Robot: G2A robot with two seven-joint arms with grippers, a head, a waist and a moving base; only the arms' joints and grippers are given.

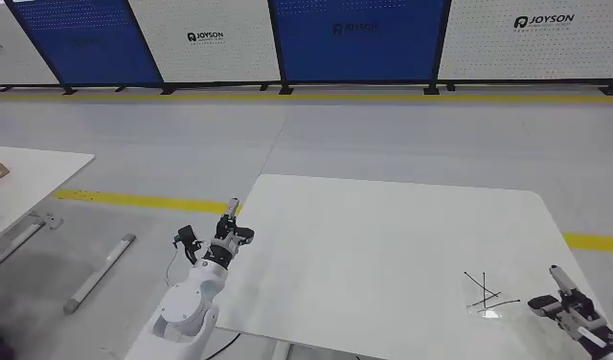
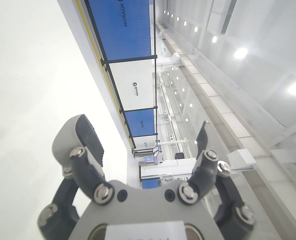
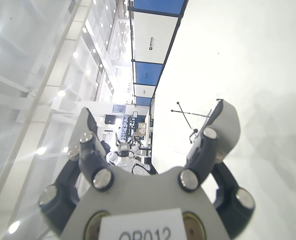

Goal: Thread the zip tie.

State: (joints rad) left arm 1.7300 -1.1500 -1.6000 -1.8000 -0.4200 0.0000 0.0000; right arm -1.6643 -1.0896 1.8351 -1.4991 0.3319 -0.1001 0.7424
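I see the white table (image 1: 383, 255) with my left gripper (image 2: 143, 122) at its 8 o'clock edge, jaws wide and empty. My right gripper (image 3: 152, 106), also wide and empty, sits near 4 o'clock, just beside the black zip ties (image 1: 486, 289). They lie crossed: one runs 12-to-6, another 10-to-4.

I see a white worktop (image 1: 383, 255) with rounded corners. Behind it a yellow line (image 1: 144, 201) crosses the grey floor (image 1: 383, 130). Blue and white panels (image 1: 354, 25) stand in a row at the far side. A second table (image 1: 38, 173) stands well apart on the left. A pale bar (image 1: 99, 274) lies on the floor between the two.
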